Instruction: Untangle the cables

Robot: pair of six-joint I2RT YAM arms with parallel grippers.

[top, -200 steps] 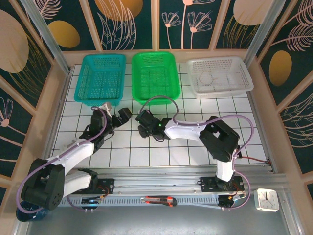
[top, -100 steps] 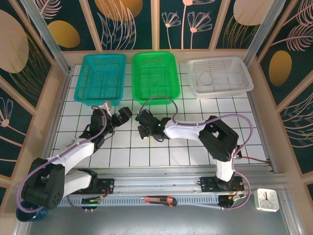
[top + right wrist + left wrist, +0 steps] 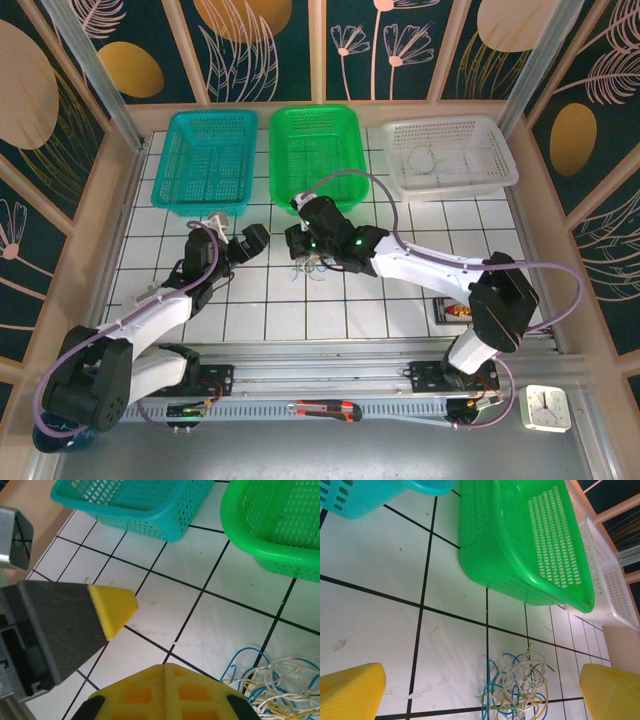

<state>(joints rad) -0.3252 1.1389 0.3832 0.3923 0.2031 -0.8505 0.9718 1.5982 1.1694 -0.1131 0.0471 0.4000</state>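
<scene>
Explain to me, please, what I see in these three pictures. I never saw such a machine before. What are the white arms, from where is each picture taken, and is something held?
These are two robot arms, bolted at the near edge of a tiled table. The wide picture comes from a camera above and behind them. The other two come from a small camera on each wrist, looking past the yellow tips of that arm's claw.

At the far side stand three baskets: teal, green and white. In front of the green one lies a small tangle of thin white, blue and yellowish cables, which the robot should separate.

The left claw is wide open with nothing in it. The right claw, close to the tangle, is shut. I cannot see a cable pinched in it.
</scene>
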